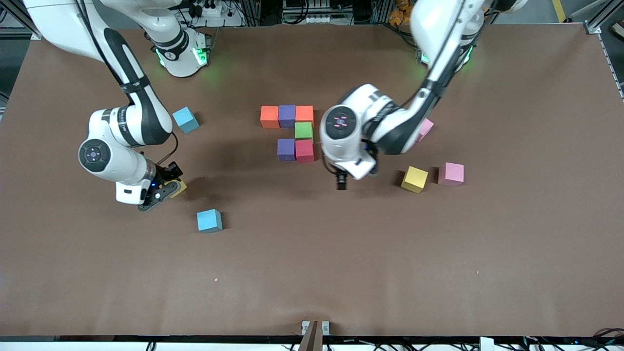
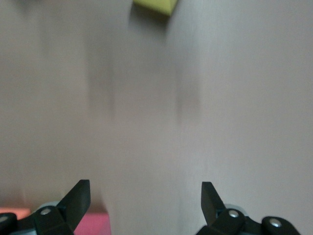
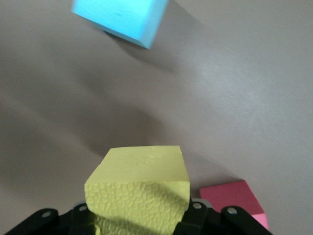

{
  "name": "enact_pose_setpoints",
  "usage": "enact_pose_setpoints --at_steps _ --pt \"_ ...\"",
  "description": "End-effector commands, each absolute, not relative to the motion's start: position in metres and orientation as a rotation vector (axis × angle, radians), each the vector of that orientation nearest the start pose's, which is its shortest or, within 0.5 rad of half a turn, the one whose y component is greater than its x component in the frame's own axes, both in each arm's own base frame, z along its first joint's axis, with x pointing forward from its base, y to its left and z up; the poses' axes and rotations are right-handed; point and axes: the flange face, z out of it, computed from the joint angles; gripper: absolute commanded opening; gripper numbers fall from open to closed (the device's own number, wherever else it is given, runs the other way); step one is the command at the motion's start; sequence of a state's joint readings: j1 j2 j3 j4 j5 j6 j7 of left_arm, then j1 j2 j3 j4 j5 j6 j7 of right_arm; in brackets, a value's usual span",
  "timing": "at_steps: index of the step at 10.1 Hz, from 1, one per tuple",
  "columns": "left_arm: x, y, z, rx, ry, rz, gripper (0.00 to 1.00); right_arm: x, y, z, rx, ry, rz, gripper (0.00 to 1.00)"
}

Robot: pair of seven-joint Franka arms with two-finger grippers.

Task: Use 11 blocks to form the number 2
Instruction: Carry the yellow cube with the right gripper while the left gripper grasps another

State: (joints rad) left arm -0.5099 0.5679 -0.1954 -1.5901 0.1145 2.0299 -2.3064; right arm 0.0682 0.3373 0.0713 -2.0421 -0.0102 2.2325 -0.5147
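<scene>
On the brown table point(image 1: 438, 273), 6 blocks point(image 1: 294, 133) form a cluster: orange, purple, orange in a row, with green, then purple and red, nearer the front camera. The left gripper point(image 1: 341, 184), jaws wide and empty, hangs beside the red block, with yellow point(image 1: 415, 179) and 2 pink point(image 1: 451, 174) cubes toward the left arm's end. The right gripper point(image 1: 163, 191) clamps a yellow block point(image 3: 141, 188), tilted, between 2 sky-blue cubes point(image 1: 209, 220).
</scene>
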Motion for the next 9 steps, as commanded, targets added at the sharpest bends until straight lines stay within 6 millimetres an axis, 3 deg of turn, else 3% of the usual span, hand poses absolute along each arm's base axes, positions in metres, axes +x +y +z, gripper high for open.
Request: enact_pose_setpoints --at_steps 1,3,4,6,8,9 --pt "0.525 -0.362 0.290 -2.197 -2.035 0.063 1.00 0.567 0.106 0.295 -2.912 -1.060 0.200 0.25" --pt "0.532 -0.302 0.290 -2.394 -1.871 0.074 1.00 0.548 0.148 0.312 -2.873 -1.201 0.153 0.25" --pt "0.536 -0.281 0.283 -2.446 -1.803 0.104 1.00 0.531 0.186 0.321 -2.837 -1.308 0.115 0.26" --pt "0.550 -0.235 0.272 -2.482 -1.736 0.146 1.00 0.481 0.256 0.312 -2.740 -1.532 0.000 0.26" --pt "0.564 -0.205 0.266 -2.504 -1.732 0.154 1.00 0.447 0.288 0.280 -2.626 -1.710 -0.145 0.25" --pt "0.567 -0.202 0.260 -2.510 -1.751 0.149 1.00 0.448 0.285 0.280 -2.550 -1.830 -0.148 0.25"
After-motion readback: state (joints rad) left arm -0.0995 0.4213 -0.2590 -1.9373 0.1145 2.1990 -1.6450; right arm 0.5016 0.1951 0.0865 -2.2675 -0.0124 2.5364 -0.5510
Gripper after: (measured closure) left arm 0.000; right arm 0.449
